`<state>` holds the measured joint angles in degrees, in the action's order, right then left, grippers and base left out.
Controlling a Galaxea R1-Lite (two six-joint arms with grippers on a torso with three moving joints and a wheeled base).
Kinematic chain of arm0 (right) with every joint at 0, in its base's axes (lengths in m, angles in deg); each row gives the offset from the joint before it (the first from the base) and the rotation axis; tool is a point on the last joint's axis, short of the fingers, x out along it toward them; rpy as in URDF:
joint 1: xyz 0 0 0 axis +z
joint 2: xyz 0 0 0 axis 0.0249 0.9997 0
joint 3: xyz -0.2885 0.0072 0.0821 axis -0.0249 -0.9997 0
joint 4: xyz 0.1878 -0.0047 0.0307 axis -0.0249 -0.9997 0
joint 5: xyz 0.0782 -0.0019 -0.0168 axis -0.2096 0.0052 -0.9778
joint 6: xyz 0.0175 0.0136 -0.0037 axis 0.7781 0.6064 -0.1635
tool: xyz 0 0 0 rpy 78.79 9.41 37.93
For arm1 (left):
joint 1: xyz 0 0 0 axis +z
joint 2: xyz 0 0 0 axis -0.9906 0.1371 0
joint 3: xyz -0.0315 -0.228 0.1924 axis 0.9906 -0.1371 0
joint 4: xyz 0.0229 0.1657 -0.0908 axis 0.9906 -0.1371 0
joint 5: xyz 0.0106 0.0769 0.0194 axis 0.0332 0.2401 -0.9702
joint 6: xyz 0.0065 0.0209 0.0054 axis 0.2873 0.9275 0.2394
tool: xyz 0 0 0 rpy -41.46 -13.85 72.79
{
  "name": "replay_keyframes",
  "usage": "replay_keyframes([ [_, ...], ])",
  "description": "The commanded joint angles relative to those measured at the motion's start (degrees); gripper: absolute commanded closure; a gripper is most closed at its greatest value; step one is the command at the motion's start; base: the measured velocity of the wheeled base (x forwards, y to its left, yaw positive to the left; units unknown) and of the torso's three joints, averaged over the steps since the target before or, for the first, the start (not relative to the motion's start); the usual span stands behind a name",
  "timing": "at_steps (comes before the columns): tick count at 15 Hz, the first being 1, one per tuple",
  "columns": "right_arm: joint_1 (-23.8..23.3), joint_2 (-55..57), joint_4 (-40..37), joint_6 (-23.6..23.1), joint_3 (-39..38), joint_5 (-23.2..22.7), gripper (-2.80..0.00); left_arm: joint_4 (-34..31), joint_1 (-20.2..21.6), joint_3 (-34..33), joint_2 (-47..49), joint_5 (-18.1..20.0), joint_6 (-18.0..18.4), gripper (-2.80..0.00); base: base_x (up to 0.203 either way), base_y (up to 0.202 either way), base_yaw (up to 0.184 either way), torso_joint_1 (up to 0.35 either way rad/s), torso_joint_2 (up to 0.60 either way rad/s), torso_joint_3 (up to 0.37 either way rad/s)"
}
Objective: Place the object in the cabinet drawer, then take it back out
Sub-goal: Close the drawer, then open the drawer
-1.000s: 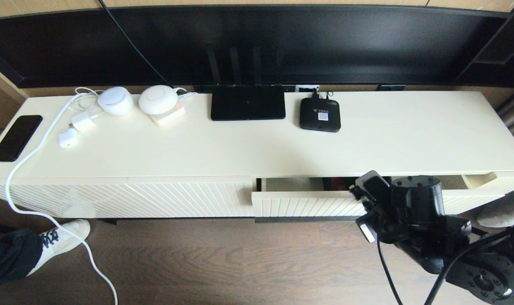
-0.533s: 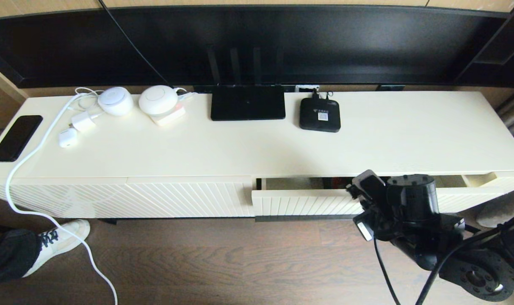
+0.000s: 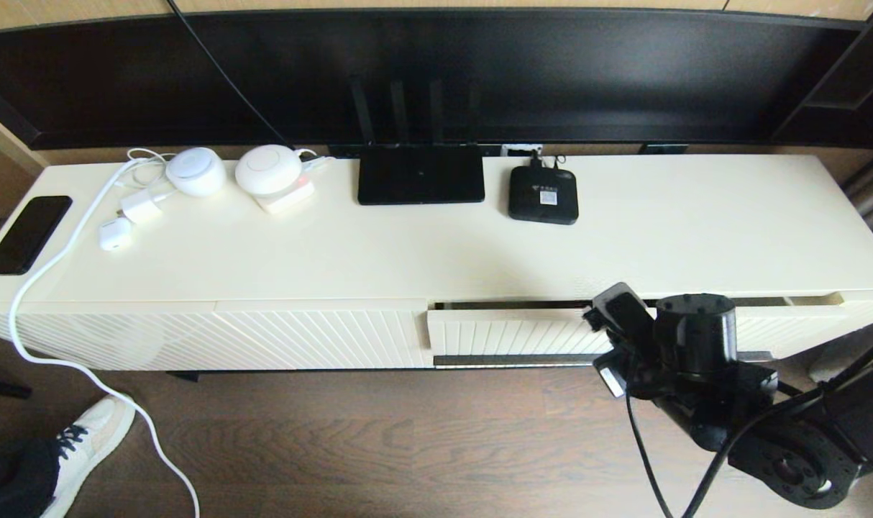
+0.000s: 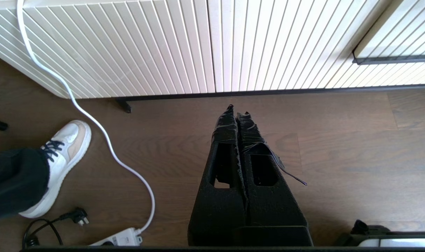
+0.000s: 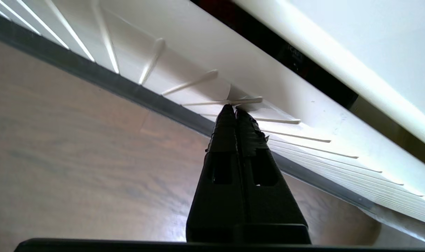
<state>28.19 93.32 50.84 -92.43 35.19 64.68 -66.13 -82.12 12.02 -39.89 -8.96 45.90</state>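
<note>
Cream ribbed cabinet drawer [image 3: 512, 333] nearly shut, thin gap on top. Object partly seen inside. Right claw [image 5: 234, 109] closed, empty, tips touching front above handle strip [image 5: 104, 82]; push squarely. Left claw [image 4: 236, 111] closed, idle above floor.

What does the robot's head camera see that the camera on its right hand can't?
Only the head view shows the cabinet top, with the router, the set-top box, a phone and a white cable. Only the right wrist view shows the right gripper's fingers closed, tips touching the ribbed drawer front. Both show the cabinet drawer with its dark handle strip, open just a crack, and the wooden floor. The organizer box is not clearly seen in either.
</note>
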Motion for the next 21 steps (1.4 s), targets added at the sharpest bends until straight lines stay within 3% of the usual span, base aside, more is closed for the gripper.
replay_keyframes([
  [1,-0.3,2.5,3.2,-0.2,0.0,0.1,0.00,0.0,0.0,0.0,0.1,0.0,0.0,0.00,0.000,0.000,0.000,0.000,0.00,0.000],
  [12,-0.8,0.5,6.3,-0.2,-2.6,0.1,0.00,0.0,0.0,0.0,0.1,0.0,0.0,0.00,0.000,0.000,0.000,0.000,0.00,0.000],
  [21,-1.5,-23.9,-10.6,0.4,-13.1,1.9,0.00,0.0,0.0,0.0,0.1,0.0,0.0,0.00,0.000,0.000,0.000,0.000,0.00,0.000],
])
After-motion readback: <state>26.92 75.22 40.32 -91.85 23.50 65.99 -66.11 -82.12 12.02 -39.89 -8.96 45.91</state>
